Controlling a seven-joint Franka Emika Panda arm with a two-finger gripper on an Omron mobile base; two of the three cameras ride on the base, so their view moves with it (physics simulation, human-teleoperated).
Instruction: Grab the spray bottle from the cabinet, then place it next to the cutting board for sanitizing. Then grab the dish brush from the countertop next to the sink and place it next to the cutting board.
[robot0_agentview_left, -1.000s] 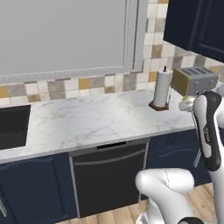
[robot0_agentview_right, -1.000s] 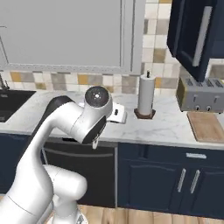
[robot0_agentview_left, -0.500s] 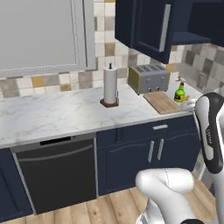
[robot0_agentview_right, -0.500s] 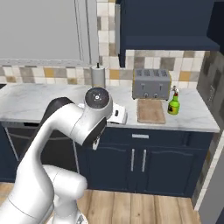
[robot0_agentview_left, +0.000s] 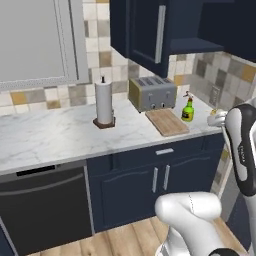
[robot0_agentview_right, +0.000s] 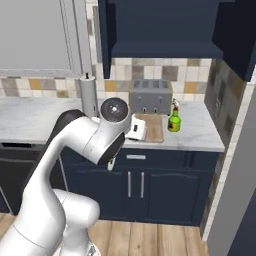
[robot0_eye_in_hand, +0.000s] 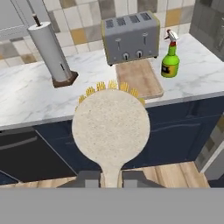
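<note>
A: What does our claw (robot0_eye_in_hand: 111, 178) have hold of?

B: The dish brush (robot0_eye_in_hand: 111, 126). We've got both fingers (robot0_eye_in_hand: 89, 178) pinched against its thin handle, and its round head stands up in front of the hand camera, yellow bristles fringing the top edge.

A: Where are we holding it?

B: In front of the navy base cabinets (robot0_agentview_right: 150, 182), short of the countertop (robot0_eye_in_hand: 35, 98) edge.

A: And the rest?

B: The cutting board (robot0_eye_in_hand: 138, 78) lies flat on the marble in front of the toaster (robot0_eye_in_hand: 130, 36). The spray bottle (robot0_eye_in_hand: 170, 59) stands upright just beside the board, on its right. A paper towel roll (robot0_eye_in_hand: 50, 51) is off to the left. The cabinet (robot0_agentview_left: 150, 30) hangs above the toaster.
</note>
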